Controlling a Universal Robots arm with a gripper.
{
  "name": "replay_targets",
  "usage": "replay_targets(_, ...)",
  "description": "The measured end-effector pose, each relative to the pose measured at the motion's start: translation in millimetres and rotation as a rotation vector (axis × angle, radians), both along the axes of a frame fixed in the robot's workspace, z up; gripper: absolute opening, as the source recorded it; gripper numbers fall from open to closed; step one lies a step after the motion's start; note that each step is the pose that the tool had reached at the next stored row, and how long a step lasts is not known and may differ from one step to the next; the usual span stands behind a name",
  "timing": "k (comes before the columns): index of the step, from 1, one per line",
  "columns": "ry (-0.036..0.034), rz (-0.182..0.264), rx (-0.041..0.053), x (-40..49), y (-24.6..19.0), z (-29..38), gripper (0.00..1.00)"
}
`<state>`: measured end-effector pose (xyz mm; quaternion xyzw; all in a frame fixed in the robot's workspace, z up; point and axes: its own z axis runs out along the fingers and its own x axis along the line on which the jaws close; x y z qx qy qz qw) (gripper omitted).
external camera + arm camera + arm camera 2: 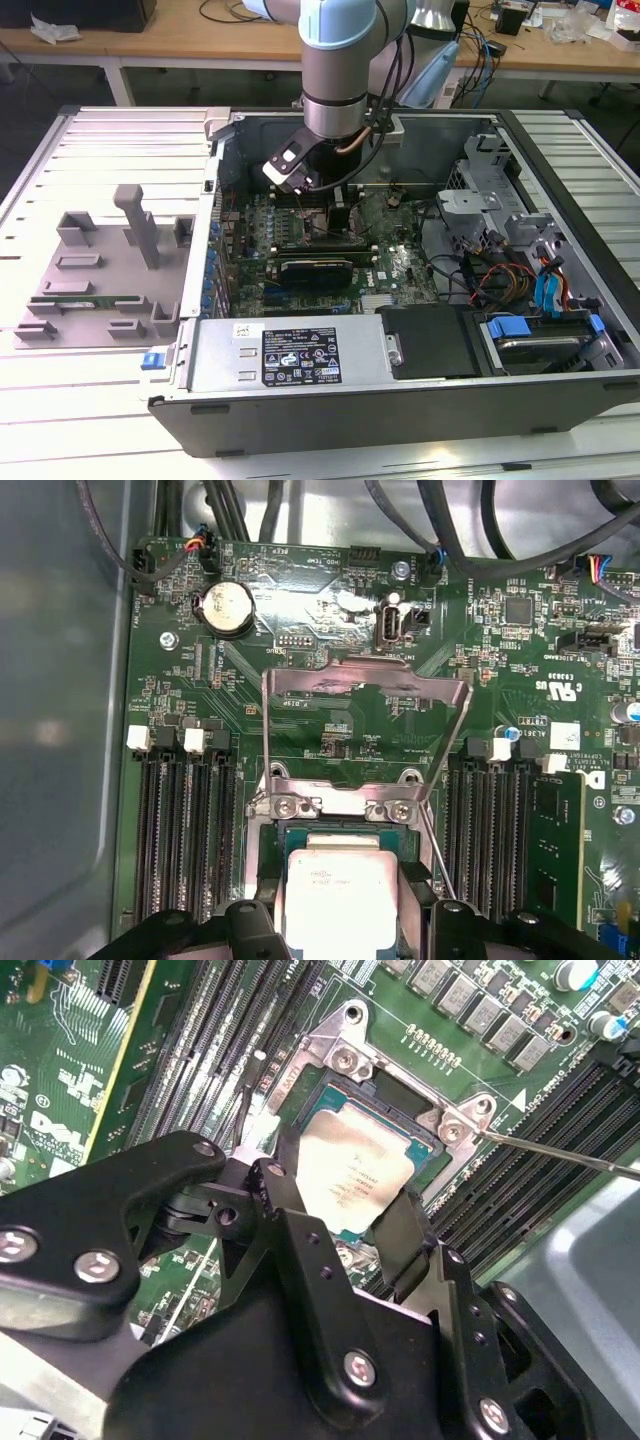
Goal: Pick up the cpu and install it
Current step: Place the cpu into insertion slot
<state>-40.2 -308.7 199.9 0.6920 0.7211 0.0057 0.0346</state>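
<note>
Got the gripper point(345, 1202) clamped on the cpu point(352, 1168) by two opposite edges, probably to keep the lid and underside untouched and the chip level. Parked right at the open socket point(395, 1086), upper middle of the exterior view, inside the case point(420, 410); can't tell whether seated or just above. Worth noting the load plate point(365, 680) flipped up and back, presumably for clearance. Looks like a flat silvery-grey square, faint print on top, thin darker rim.

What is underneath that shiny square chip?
The cpu is over the open socket on the motherboard; the socket's dark rim shows, but what lies directly beneath is covered.
</note>
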Motion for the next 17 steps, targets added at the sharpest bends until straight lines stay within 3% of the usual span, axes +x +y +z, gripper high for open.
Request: replay_targets(17,-0.0001,-0.009,0.0,-0.8,0.0,-0.9,0.54)
